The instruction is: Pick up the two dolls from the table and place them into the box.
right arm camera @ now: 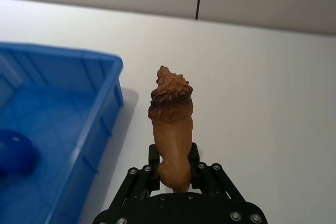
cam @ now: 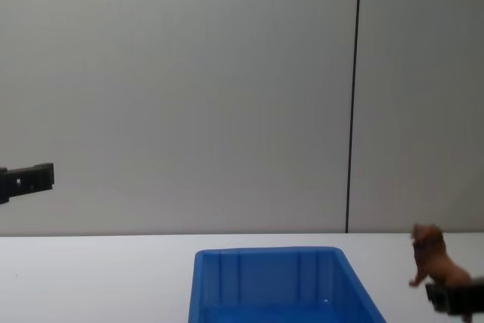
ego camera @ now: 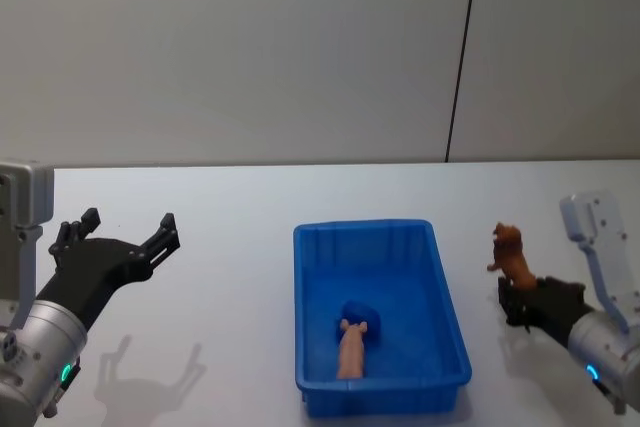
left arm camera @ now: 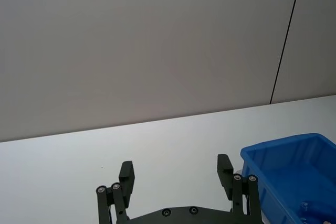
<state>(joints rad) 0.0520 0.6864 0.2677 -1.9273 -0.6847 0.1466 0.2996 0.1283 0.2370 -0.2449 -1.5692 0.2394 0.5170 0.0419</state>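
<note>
The blue box [ego camera: 448, 292] [right arm camera: 107, 108] [cam: 265, 257] [left arm camera: 273, 156] stands in the middle of the white table [ego camera: 220, 277]. Inside it, near the front wall, lies the pale pink doll [ego camera: 353, 347]. The reddish-brown furry doll [ego camera: 511, 252] [right arm camera: 172, 124] [cam: 432, 257] is lifted off the table to the right of the box, and my right gripper [ego camera: 527, 299] [right arm camera: 173, 169] is shut on its lower end. My left gripper [ego camera: 128, 231] [left arm camera: 176, 174] hangs open and empty well to the left of the box, above the table.
A plain grey wall with a dark vertical seam [ego camera: 462, 47] backs the table. A dark blue rounded shape [ego camera: 359, 314] lies at the pink doll's far end in the box. Bare tabletop stretches to both sides of the box.
</note>
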